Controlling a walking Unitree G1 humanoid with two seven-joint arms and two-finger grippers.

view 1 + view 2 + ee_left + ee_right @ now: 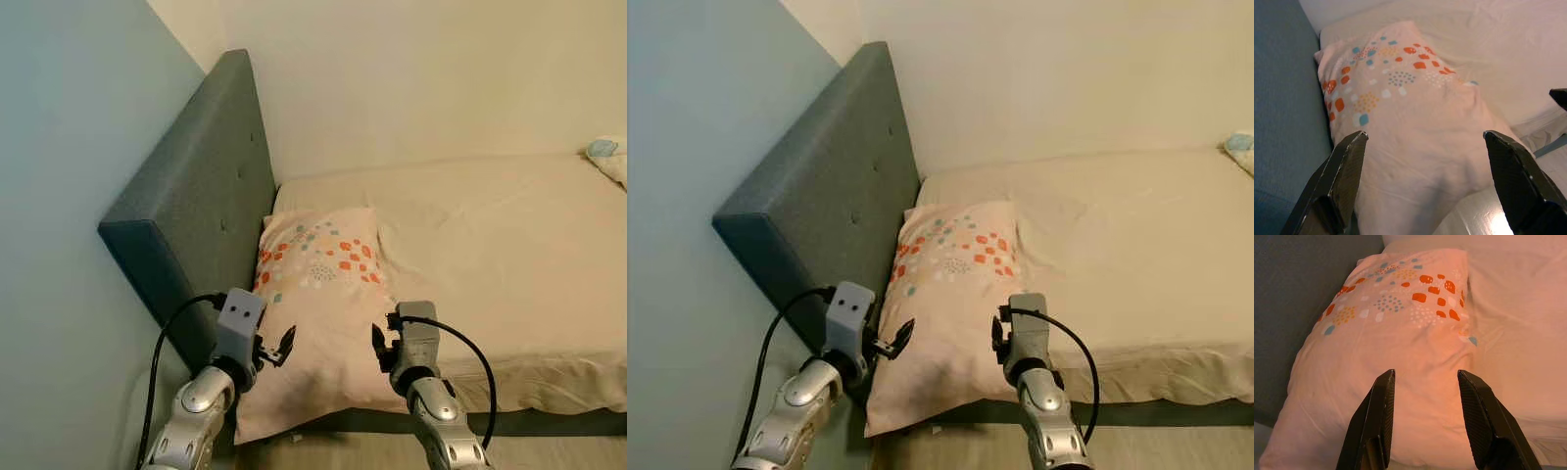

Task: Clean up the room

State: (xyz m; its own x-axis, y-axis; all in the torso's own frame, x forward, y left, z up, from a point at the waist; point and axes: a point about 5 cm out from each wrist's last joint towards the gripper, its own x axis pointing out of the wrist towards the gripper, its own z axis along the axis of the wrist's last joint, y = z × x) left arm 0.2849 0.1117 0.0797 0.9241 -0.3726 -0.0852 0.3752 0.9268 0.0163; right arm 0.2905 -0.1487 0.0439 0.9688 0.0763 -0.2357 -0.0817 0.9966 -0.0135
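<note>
A pink pillow [318, 294] with orange, white and blue spots lies along the head end of the bed, its near corner hanging over the bed's front edge. My left gripper [281, 349] hovers at the pillow's near left side, by the headboard. In the left wrist view its fingers [1347, 176] stand wide open with the pillow [1415, 127] beyond them. My right gripper [380, 343] hangs over the pillow's near right side, open, and the pillow [1400, 333] lies just past its fingertips [1382, 396]. Neither gripper holds anything.
The bed [490, 235] has a cream sheet and runs off to the right. A grey padded headboard [196, 206] stands against the pale blue wall [59, 196] on the left. A small light-blue and white thing [605, 152] lies at the far right. Floor [343, 452] shows below the bed.
</note>
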